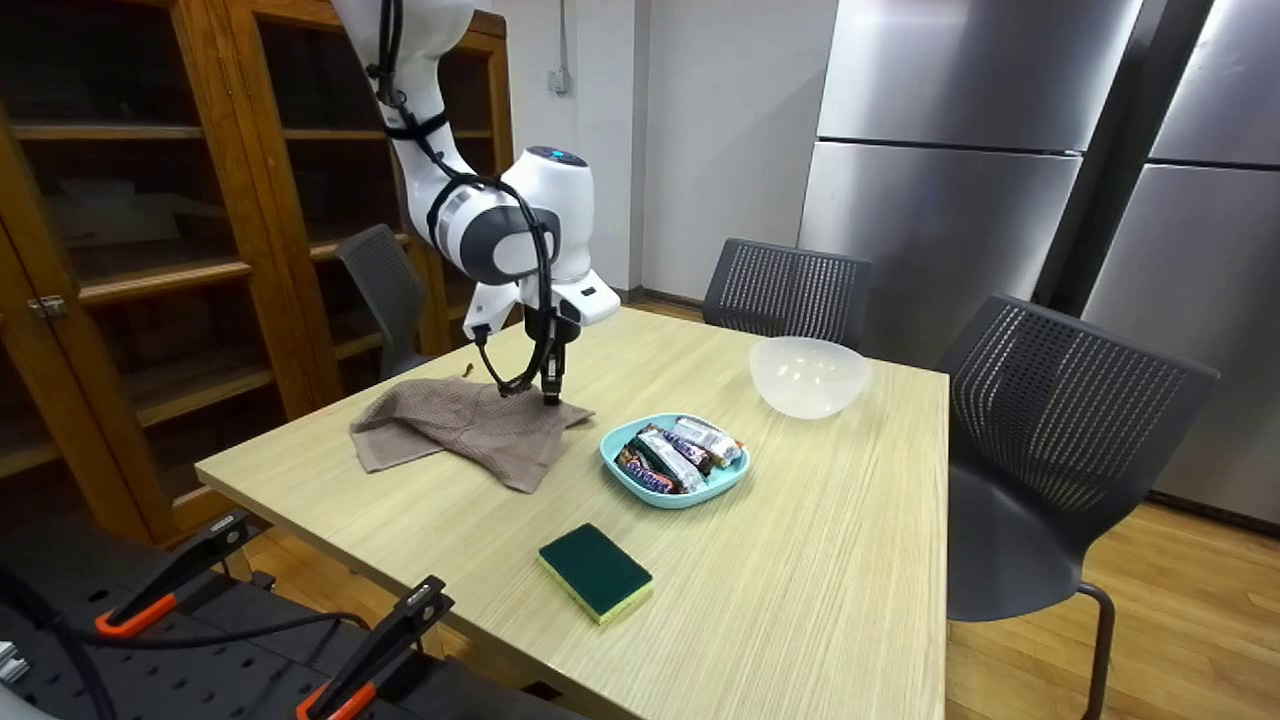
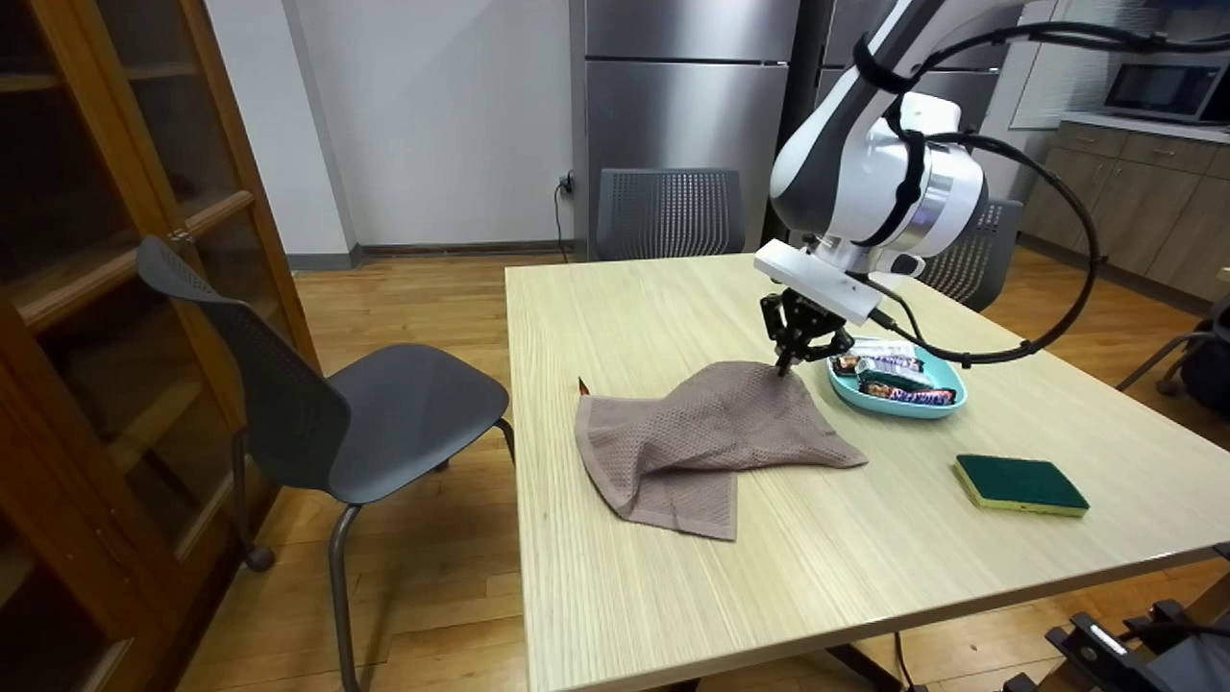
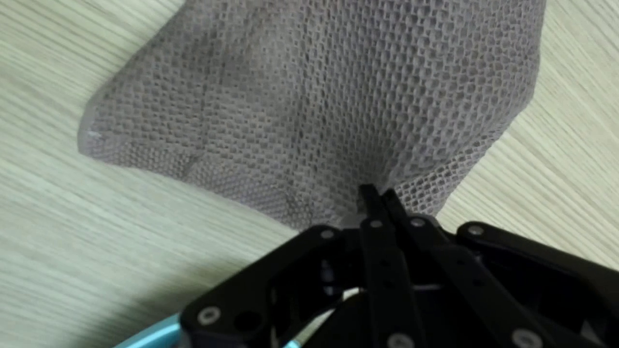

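Note:
A brown waffle-weave towel (image 1: 470, 415) lies rumpled and partly folded over itself on the wooden table, and also shows in an exterior view as a towel (image 2: 711, 432) with a raised ridge. At that ridge, my gripper (image 2: 783, 367) points down with its tips at the cloth. In the wrist view the gripper (image 3: 379, 191) has its fingertips nearly together, and folds of towel (image 3: 309, 96) run toward them. It is shut on the cloth near one edge; the exact pinch is hidden behind the fingers. The gripper (image 1: 552, 398) stands just beside a light-blue bowl (image 1: 690, 500).
Wrapped snack bars (image 1: 670, 460) fill the blue bowl. A green and yellow sponge (image 1: 595, 570) lies nearer the table's front edge. Farther back sits a translucent white bowl (image 1: 810, 375). Dark chairs (image 1: 1060, 440) surround the table. A small dark pointed object (image 2: 583, 386) lies by the towel.

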Controlling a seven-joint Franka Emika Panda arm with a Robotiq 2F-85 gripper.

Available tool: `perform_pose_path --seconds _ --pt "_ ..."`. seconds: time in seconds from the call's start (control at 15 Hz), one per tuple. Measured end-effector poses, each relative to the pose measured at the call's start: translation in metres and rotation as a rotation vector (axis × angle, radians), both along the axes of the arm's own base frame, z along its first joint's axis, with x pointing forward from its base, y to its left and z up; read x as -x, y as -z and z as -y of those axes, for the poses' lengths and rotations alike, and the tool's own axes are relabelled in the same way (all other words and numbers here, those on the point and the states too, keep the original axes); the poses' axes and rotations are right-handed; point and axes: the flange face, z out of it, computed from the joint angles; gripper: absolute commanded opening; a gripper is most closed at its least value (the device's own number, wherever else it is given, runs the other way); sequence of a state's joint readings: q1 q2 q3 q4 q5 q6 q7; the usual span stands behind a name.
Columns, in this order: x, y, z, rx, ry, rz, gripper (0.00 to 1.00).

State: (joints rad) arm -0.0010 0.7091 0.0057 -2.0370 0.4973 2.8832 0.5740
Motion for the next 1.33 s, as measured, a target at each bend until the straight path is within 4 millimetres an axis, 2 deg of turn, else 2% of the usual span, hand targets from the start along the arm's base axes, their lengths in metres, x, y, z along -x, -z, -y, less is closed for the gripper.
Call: perform_pose_path --seconds 0.33,0.73,1.0,1.33 --pt "0.001 -0.024 0.009 0.053 0.021 0.099 0.00" --pt "-0.001 -0.043 0.032 0.100 0.046 0.136 0.00" --pt "0.000 -0.051 0.042 0.132 0.044 0.143 0.00" --pt "0.008 -0.050 0.042 0.186 -0.013 0.121 0.00"
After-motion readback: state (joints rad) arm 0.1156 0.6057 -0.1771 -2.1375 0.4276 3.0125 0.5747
